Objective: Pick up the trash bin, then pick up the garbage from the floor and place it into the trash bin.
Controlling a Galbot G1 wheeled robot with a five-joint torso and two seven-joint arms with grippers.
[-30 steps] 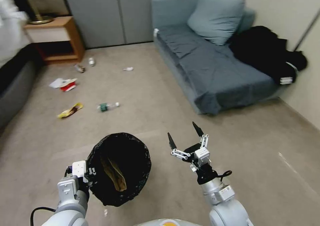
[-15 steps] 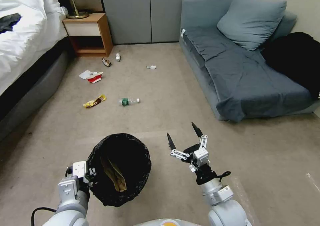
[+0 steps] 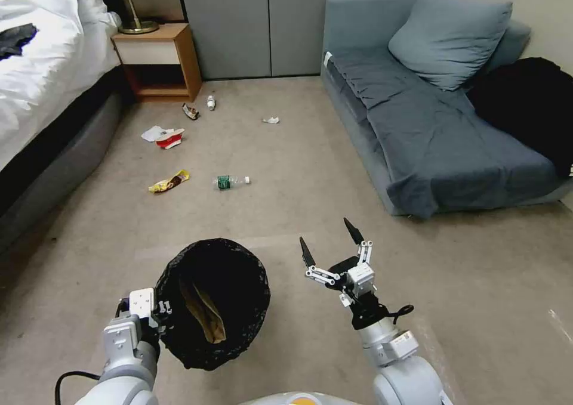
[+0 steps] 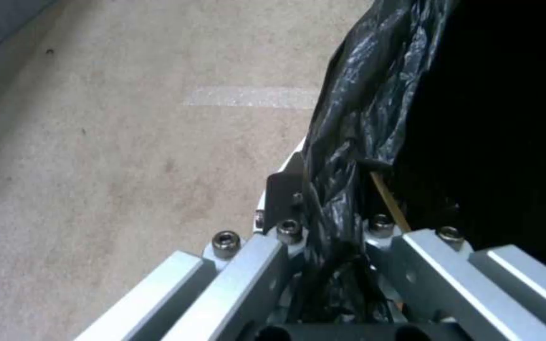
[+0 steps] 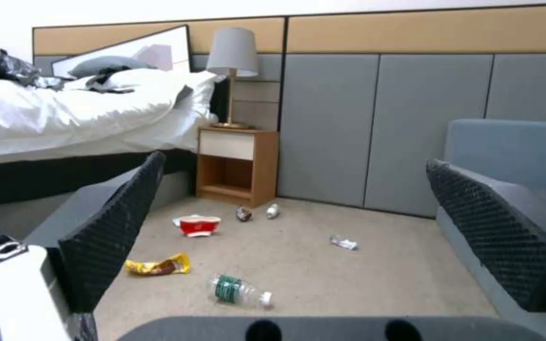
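Six scraps of garbage lie scattered over the floor (image 3: 286, 154) between bed (image 3: 42, 65) and sofa (image 3: 430, 130) as the robot faces them with both arms raised. Its left hand (image 3: 156, 317) is pinched on the bag-lined rim of the bin (image 3: 213, 302), carrying it off the floor with the mouth turned up, apparently so litter can be dropped straight in; the left wrist view shows black liner bunched between the closed fingers (image 4: 241, 265). One tan crumpled piece (image 3: 204, 317) already sits inside. Beside the bin, the right hand (image 3: 328, 241) hovers above the carpet with its dark fingers (image 3: 306, 253) spread wide, empty and pointed at the litter ahead, a posture that reads as ready for a grab. Nearest lie a bottle (image 3: 231, 182) and a yellow wrapper (image 3: 169, 182), both well apart from the robot. Farther off are a red-and-white carton (image 3: 169, 138) with white paper, two small pieces near the nightstand (image 3: 156, 62), and a crumpled scrap (image 3: 271, 120) by the sofa. Most of the collecting looks yet to be done.
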